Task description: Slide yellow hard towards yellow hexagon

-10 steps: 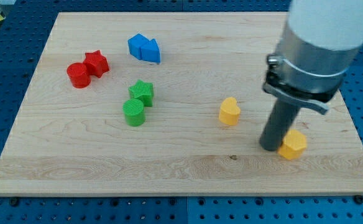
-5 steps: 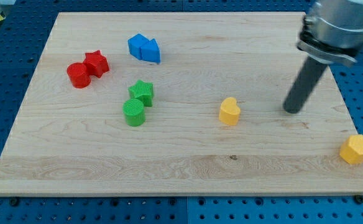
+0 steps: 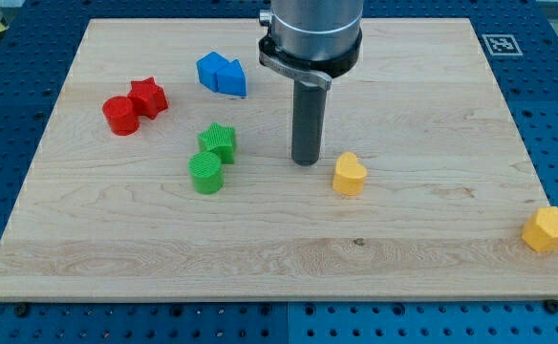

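Note:
A yellow heart-shaped block (image 3: 350,175) lies right of the board's middle. A yellow hexagon (image 3: 547,229) sits at the board's right edge, near the view's bottom right. My tip (image 3: 306,161) rests on the board just to the upper left of the yellow heart, a small gap apart from it.
A red cylinder (image 3: 119,116) and a red star (image 3: 149,96) sit at the left. A blue block pair (image 3: 222,75) lies at the upper left. A green star (image 3: 218,141) and a green cylinder (image 3: 204,174) sit left of my tip. The wooden board (image 3: 279,258) has blue pegboard around it.
My tip pushed the yellow hexagon to the board's right edge, then swung left to the upper left of the yellow heart. The heart shifted slightly.

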Robot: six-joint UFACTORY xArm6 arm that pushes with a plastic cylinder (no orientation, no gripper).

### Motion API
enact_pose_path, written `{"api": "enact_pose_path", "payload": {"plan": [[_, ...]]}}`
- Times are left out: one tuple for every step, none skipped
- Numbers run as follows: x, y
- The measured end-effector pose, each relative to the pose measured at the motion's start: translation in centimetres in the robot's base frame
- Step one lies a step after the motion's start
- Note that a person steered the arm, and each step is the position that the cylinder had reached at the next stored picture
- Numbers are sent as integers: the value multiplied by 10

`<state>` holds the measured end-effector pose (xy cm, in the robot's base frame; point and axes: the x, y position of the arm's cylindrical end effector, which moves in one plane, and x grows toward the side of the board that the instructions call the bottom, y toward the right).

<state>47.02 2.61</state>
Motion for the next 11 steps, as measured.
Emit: {"api": "enact_pose_path", "payload": {"plan": [[10,6],[5,35],[15,67],[43,70],[58,77],[59,112],[62,141],[69,148],[77,148],[79,148],[83,148]]}}
